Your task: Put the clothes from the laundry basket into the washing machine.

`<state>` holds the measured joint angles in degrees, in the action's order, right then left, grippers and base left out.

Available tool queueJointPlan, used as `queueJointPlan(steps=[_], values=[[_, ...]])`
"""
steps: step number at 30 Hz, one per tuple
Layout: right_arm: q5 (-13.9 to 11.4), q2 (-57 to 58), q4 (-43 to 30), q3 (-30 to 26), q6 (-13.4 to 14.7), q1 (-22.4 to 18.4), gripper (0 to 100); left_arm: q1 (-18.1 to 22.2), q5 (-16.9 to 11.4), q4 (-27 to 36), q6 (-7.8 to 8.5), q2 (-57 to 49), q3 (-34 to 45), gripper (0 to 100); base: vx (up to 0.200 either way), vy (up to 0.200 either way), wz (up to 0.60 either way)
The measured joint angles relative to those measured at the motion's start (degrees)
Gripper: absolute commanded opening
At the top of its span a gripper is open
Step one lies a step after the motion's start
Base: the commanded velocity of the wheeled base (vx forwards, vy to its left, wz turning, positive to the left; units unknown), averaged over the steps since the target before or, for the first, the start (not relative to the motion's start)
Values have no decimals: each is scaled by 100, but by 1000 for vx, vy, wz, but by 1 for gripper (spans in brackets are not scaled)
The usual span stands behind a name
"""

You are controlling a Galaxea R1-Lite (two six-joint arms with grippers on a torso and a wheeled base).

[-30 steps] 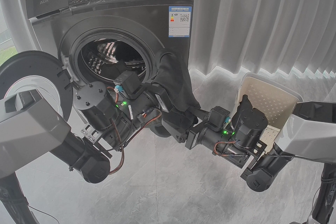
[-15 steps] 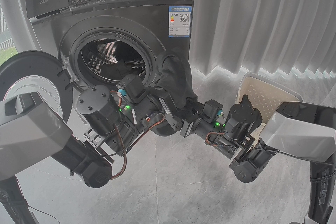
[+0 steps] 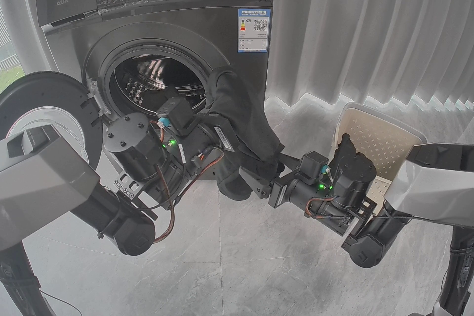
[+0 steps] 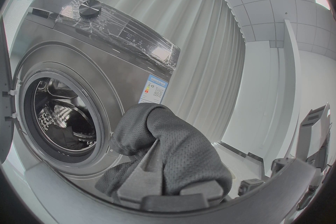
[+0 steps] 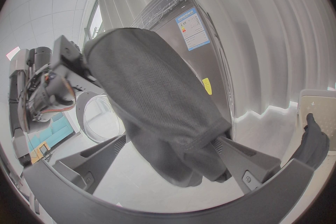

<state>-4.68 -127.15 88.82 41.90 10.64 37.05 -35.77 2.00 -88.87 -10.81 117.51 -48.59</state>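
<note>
Clothes first: one dark, mesh-textured garment [image 3: 242, 119] hangs in the air between my two arms. It is just right of the round opening [image 3: 158, 85] of the washing machine [image 3: 163, 30] and not yet through it. Its upper end is humped over the left gripper [image 4: 164, 179]. Cloth covers that gripper, which is clamped on the garment. The right gripper [image 5: 169, 140], lower and nearer to me, has its jaws spread wide and grips nothing. The garment's lower folds lie against one of its fingers [image 5: 241, 161] and sag past it toward the floor.

The door [image 3: 44, 109] stands swung open on the left. The laundry basket [image 3: 380, 134] sits on the right, well apart from the machine, with another dark piece [image 5: 313, 144] in it. Something dark lies low in the drum [image 4: 66, 135].

I judge this cloth light, limp and not slippery. It will sag and trail, and the hanging tail could catch on the rim of the opening. I would take it by a thick bunched fold near the top, so less dangles, and feed the tail in first.
</note>
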Motion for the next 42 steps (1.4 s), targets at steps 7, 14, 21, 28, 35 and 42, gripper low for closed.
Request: queueJointPlan(steps=[7, 14, 21, 28, 35, 42], values=[[-7, 483, 0, -717, -50, 38, 100, 118, 34, 5, -5, 55, -102, 0, 0, 0, 0], [-43, 681, -17, -539, -90, -1, 100, 127, 43, 2, -7, 63, -102, 0, 0, 0, 0], [-289, 308, -44, 176, -200, 2, 100, 101, 45, 0, -7, 63, -77, 0, 0, 0, 0], [-468, -330, -44, 870, -317, 105, 100, 62, 68, -4, -7, 39, -46, 0, 0, 0, 0], [-478, -800, -99, 1725, -334, -190, 100, -11, 155, -2, -5, 18, -16, 0, 0, 0, 0], [-478, -1095, -115, 1970, -336, -233, 100, -111, 179, 5, -7, 20, -6, 0, 0, 0, 0]])
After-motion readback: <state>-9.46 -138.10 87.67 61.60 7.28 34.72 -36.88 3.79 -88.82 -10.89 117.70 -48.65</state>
